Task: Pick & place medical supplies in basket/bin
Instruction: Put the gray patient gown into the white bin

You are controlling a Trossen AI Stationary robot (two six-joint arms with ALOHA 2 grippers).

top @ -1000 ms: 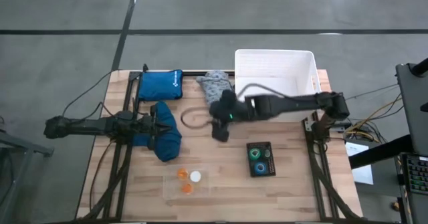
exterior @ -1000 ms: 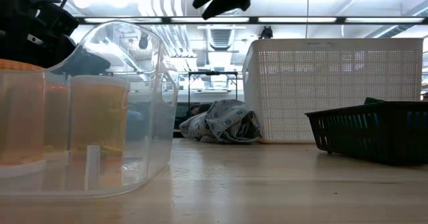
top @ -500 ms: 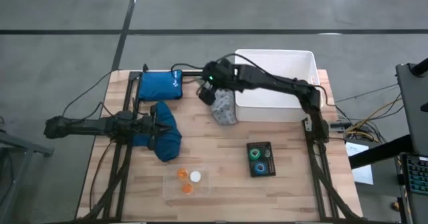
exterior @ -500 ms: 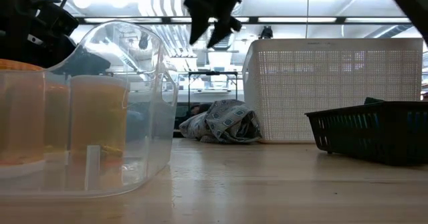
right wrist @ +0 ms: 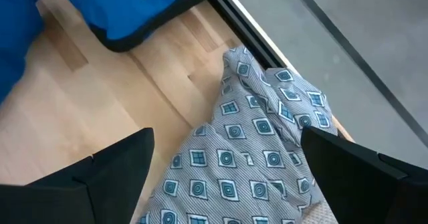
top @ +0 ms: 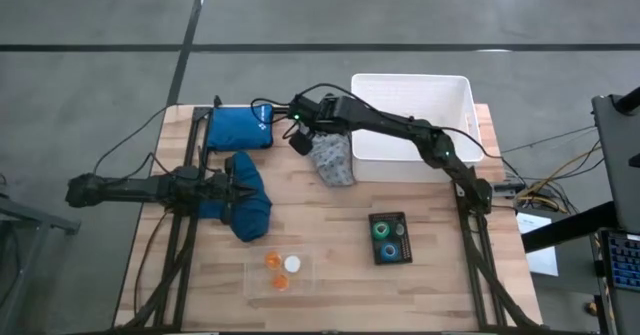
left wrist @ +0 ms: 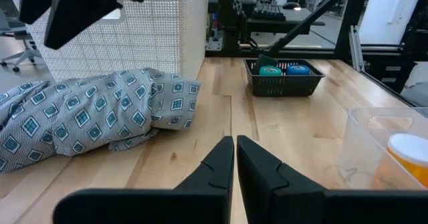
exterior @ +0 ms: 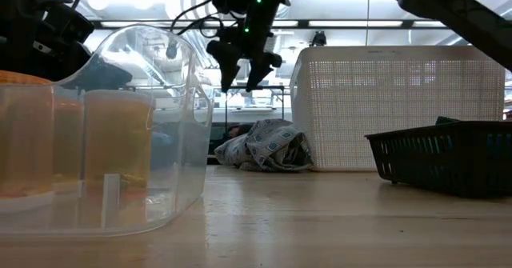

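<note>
The grey patterned cloth [top: 333,161] lies crumpled on the table, hard against the left near corner of the white bin [top: 411,125], and the right gripper [top: 300,140] hangs just above its far left edge, off the cloth, fingers spread wide with nothing between them. From the right wrist view the cloth [right wrist: 257,160] fills the gap between the two dark fingers [right wrist: 110,177], well below them. At table height the right gripper [exterior: 244,64] floats clear above the cloth [exterior: 264,148], which sits left of the bin [exterior: 400,108].

One grey cloth, then, and one dark blue cloth [top: 247,207] out on the left of the table, with the left gripper [top: 232,185] lying right against it. The left wrist view has those fingers [left wrist: 217,170] pressed together with only a thin line between them and nothing gripped; the grey cloth [left wrist: 87,120] shows across the table from there.

Far left, one flat blue pouch [top: 240,126] with a white logo, just left of the right gripper.

Near the front edge, one clear tub [top: 279,272] with three caps: two orange [top: 272,261] and one white [top: 292,264]. To the right of it, one small dark basket [top: 389,238] with two tape rolls, one green [top: 381,230] and one blue [top: 389,249]. One white bin, far right, nothing visible in it from above
</note>
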